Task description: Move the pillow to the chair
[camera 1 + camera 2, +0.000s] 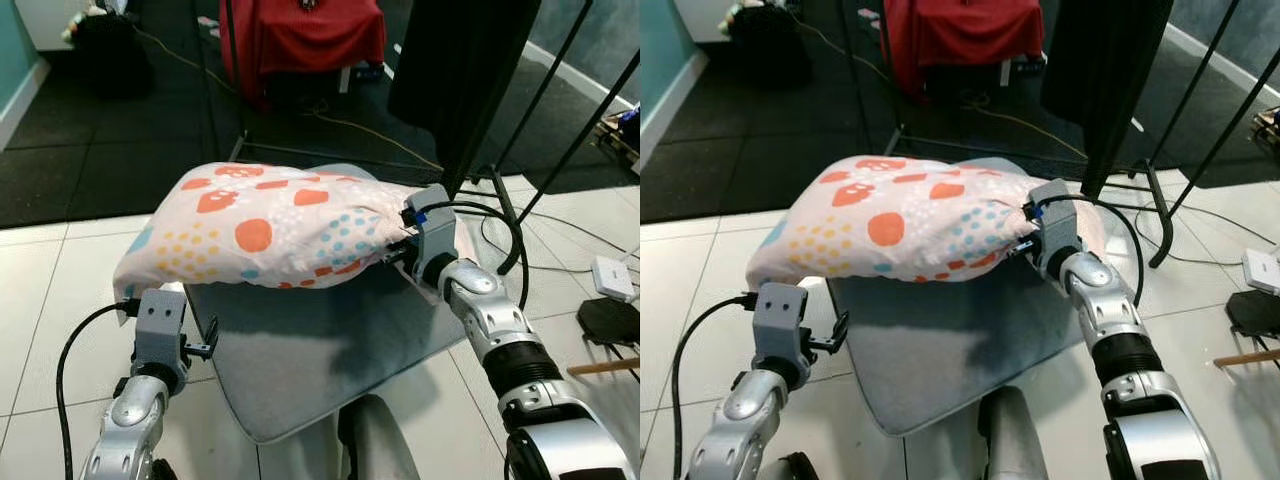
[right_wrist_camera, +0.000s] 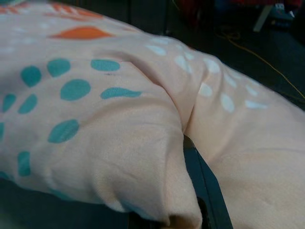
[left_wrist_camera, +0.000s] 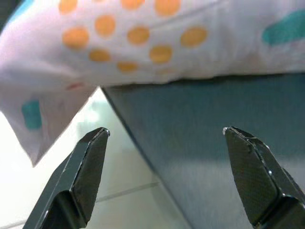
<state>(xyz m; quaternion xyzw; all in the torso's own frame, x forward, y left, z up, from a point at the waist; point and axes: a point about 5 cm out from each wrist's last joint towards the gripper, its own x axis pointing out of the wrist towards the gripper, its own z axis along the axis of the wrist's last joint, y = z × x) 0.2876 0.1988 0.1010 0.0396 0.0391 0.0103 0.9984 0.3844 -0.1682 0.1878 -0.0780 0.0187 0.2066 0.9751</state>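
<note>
Most of the carry looks done from where I sit: the pillow (image 1: 270, 225) is over the far part of the grey chair seat (image 1: 320, 350), bulging above the cushion, with its left corner hanging past the seat edge over the white floor tiles (image 1: 60, 290). I can't tell whether its full weight is on the seat yet or the arm is partly holding it up. Right tool (image 1: 392, 246) is clenched on the pillow's right end; the right wrist view has fabric bunched and folded around one black finger (image 2: 202, 183). Left tool (image 3: 164, 136) is released, fingers spread wide with nothing between them, sitting low at the near left corner of the seat, just under the pillow's drooping edge and not touching it as far as I can see. Left to do, in my judgement: confirm the pillow is resting on the seat, maybe nudge it in so the hanging corner doesn't drag it off, then let go with the right tool and back out. Cables (image 1: 520, 215) and stand legs (image 1: 560, 150) on the floor at right are clear of the seat.
</note>
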